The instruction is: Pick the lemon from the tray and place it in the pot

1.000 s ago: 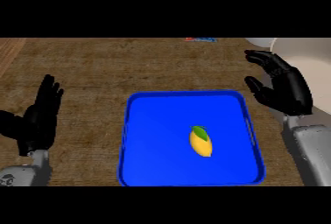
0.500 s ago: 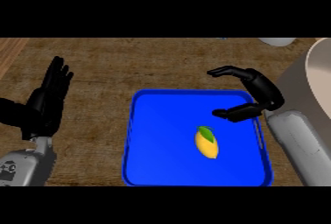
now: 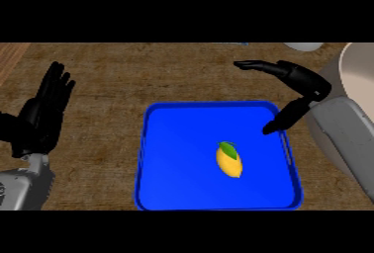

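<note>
Left hand [image 3: 42,118]: black, open, fingers straight and pointing up, resting at the left edge above its grey sleeve; holds nothing. Desk [image 3: 110,74]: flat top, brown, with a coarse, woven-looking grain and a matt finish. Tray [image 3: 143,163]: bright blue, rectangular with rounded corners and a low raised rim, smooth and plastic-looking, lying in the middle of the desk. Lemon [image 3: 229,159]: yellow, spindle-shaped, with a small green leaf at its far end; smooth skin; it lies on the tray floor right of centre, long axis running near to far, touching nothing else. Right hand [image 3: 303,81]: black, open in a wide claw over the tray's far-right corner, fingers arched out leftward and thumb hanging down toward the tray; empty, and to the far right of the lemon, not touching it. Forearm [image 3: 343,141]: grey, smooth, cylindrical, entering from the near right. Pot [image 3: 359,69]: taken to be the pale, rounded vessel cut off by the right edge; only a curved part of it shows, so its depth and opening cannot be judged. Step in hand: the approach to the pick, with the grasp not yet made. Next move, as judged: bring the right hand nearer and leftward, lower it over the lemon, and close fingers and thumb across its narrow waist, since the rounded, tapering form could roll or slip out endwise.
</note>
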